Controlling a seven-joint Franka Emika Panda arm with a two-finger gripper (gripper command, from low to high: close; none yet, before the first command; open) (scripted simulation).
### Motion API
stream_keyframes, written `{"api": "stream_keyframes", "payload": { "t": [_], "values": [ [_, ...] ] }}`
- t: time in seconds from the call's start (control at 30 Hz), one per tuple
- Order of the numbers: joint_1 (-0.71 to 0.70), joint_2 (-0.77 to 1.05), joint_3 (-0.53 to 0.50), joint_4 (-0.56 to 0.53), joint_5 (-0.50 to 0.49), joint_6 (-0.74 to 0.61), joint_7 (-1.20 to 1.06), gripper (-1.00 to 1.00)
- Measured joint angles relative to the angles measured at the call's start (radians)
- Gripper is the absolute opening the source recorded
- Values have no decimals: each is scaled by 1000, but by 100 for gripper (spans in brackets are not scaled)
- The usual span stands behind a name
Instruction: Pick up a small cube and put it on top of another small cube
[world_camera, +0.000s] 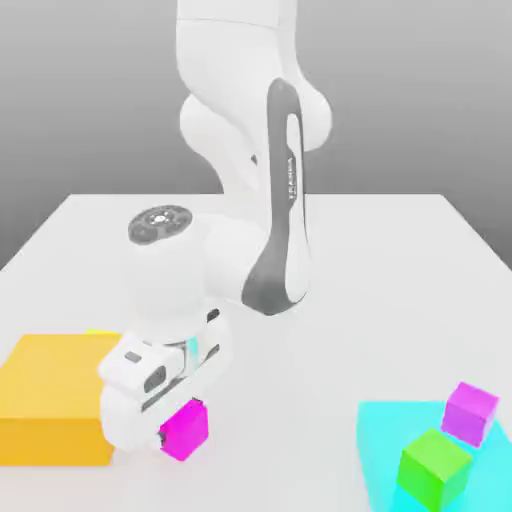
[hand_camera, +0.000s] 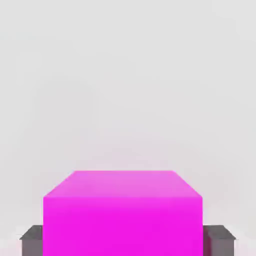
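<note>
The white desk (world_camera: 400, 260) carries everything. The white arm (world_camera: 250, 150) bends down low toward its near edge. At the exterior view's left sits a big orange block (world_camera: 50, 400); at its right lies a flat cyan patch (world_camera: 385, 450) bearing a green cube (world_camera: 435, 470) and a purple cube (world_camera: 470, 412). The gripper (world_camera: 185, 425) has its fingers (hand_camera: 32, 239) pressed against both sides of the magenta cube (world_camera: 187, 432), just beside the orange block.
</note>
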Motion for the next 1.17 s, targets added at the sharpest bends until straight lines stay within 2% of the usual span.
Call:
{"api": "stream_keyframes", "payload": {
  "t": [0.07, 0.13, 0.33, 0.47, 0.7, 0.9, 1.03, 1.07, 1.17],
  "values": [
    [-14, 9, 15, 1, 4, 7, -3, -100],
    [9, -12, -13, -3, -20, -8, 15, -100],
    [105, -137, -147, -31, -189, -95, 140, -100],
    [125, -218, -190, -52, -294, -155, 221, -100],
    [379, -259, -43, 108, -331, -360, 311, -100],
    [616, -293, 65, 267, -402, -543, 422, -100],
    [633, -191, 71, 271, -384, -444, 418, -100],
    [632, -170, 72, 267, -378, -420, 415, 100],
    [632, -170, 72, 267, -378, -420, 415, 100]
  ]
}}
